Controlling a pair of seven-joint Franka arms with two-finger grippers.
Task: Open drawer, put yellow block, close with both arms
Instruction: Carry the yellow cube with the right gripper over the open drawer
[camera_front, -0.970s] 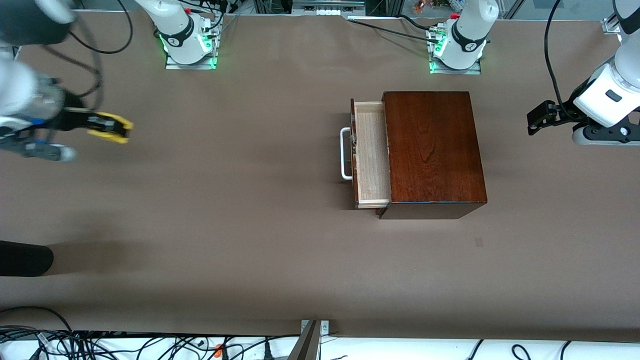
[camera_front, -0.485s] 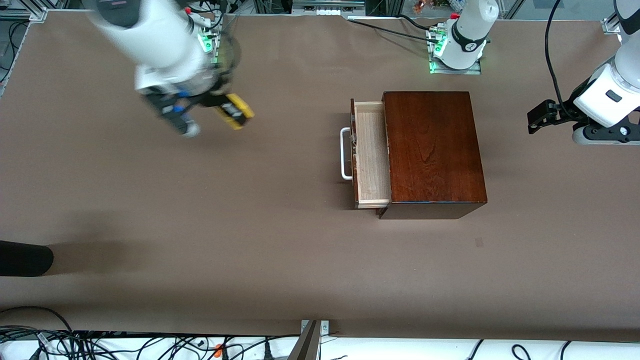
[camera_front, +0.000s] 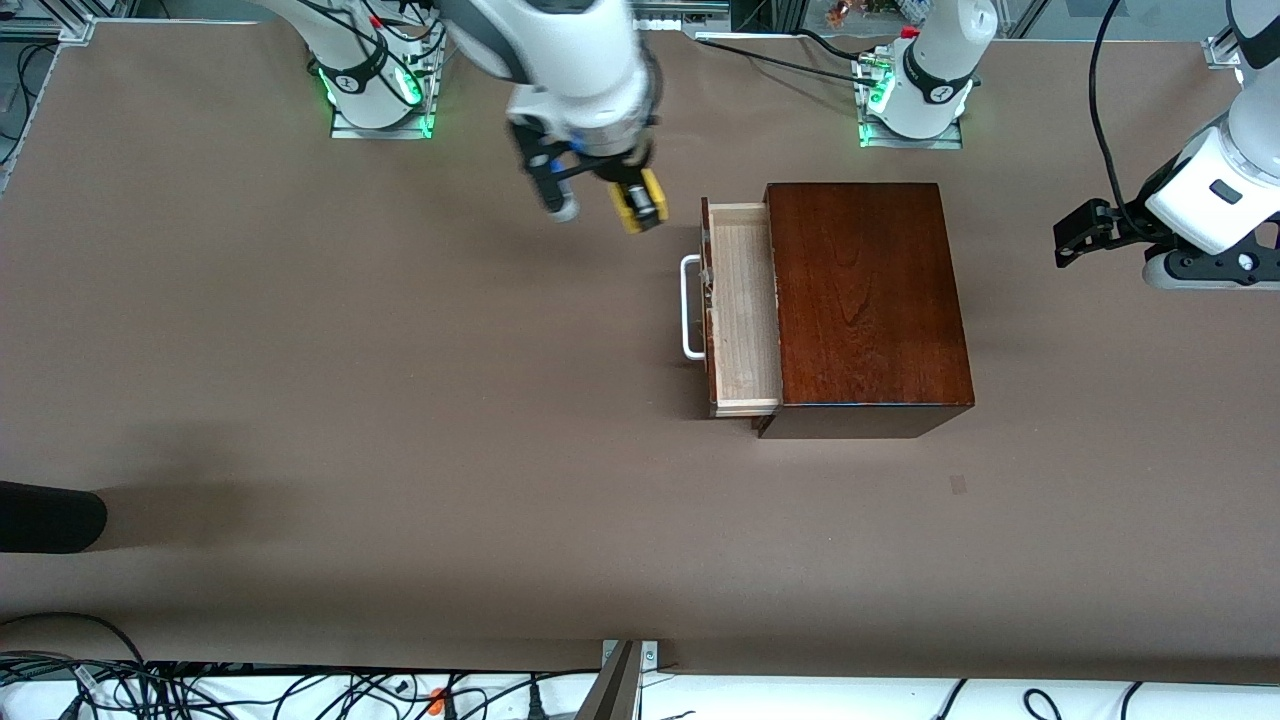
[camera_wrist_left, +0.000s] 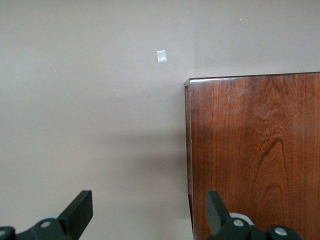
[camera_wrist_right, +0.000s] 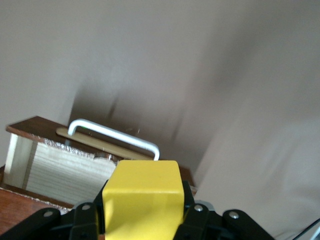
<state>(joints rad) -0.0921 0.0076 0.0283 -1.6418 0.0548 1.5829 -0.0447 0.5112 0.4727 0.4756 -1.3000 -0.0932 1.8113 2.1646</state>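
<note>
The pale wooden drawer (camera_front: 745, 310) with its white U-shaped handle (camera_front: 690, 307) stands pulled out of the dark reddish-brown box (camera_front: 865, 300). Beside it hangs the right gripper (camera_front: 636, 205), jaws pinching the small bright yellow block (camera_wrist_right: 142, 199). The left gripper (camera_front: 1078, 232) waits with jaws spread at the table's end.

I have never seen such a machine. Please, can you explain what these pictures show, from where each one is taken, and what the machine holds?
These are two white robot arms bolted to a brown table. The wide picture comes from a high camera facing them. The other two come from cameras on the arms' wrists.

On the table stands a dark wooden box. Its pale wooden drawer with a white U-shaped handle is pulled open.

The right gripper holds a small bright yellow block in the air, over the table beside the drawer. Its wrist picture shows the block with the handle underneath.

The left gripper, open, waits at the left arm's end of the table; its wrist picture looks down on the box.
</note>
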